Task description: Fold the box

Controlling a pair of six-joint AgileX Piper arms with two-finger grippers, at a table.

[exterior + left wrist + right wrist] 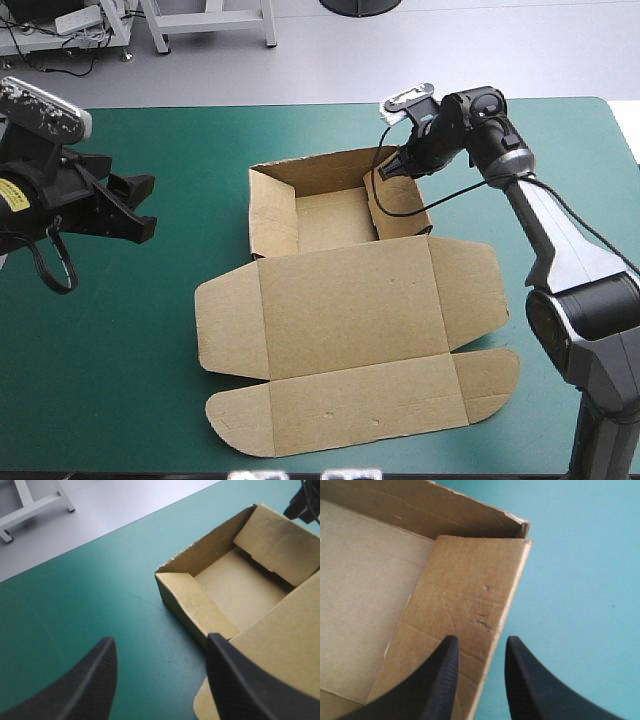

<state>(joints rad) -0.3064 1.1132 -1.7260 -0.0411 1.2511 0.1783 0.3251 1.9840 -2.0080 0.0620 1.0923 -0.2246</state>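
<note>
From above, the brown box (340, 310) lay near the middle of the table, on its teal-green cover (120, 400). Its tray (330, 215) stood on the far side with walls raised, and the lid (350, 300) lay flat toward the near edge, side flaps spread. The right gripper (385, 170) sat at the tray's right wall, near the far corner. The left gripper (148, 208) hung over bare cover toward the table's left edge, well apart from the box.

Along the left wrist, the left gripper (161, 639) had its black fingers spread wide, with nothing between them. The tray (240, 585) stood ahead of it, one finger over a corner of the lid (280, 640). The other arm's gripper (300, 507) showed at the tray's far side.

Along the right wrist, the right gripper (481, 639) had its fingers spread open astride the right wall (470, 580) – one on the inner face, one outside over the cover (580, 580).
</note>
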